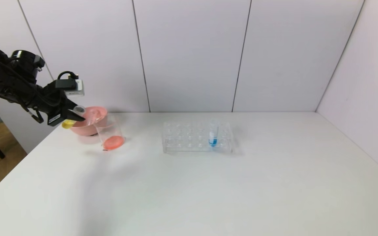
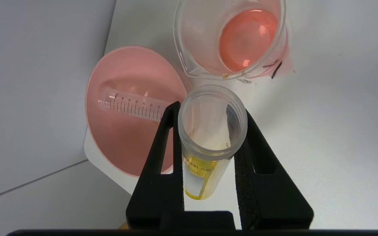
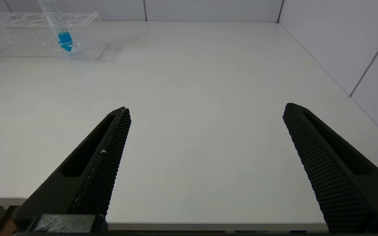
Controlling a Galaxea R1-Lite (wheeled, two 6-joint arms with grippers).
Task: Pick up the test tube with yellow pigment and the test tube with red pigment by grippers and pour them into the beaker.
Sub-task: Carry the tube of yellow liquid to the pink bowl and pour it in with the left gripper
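Note:
My left gripper is shut on the test tube with yellow pigment at the table's far left. The tube is tilted: its open mouth points toward the beaker, and its yellow tip hangs lower. The beaker stands beside the pink bowl and holds red-orange liquid at its bottom. A clear graduated tube with no liquid showing lies in the pink bowl. No tube with red pigment in it shows. My right gripper is open over the table's near edge.
A clear tube rack stands mid-table with one blue-liquid tube upright in it. The same rack and blue tube show far from the right gripper. Walls close the table's back and right side.

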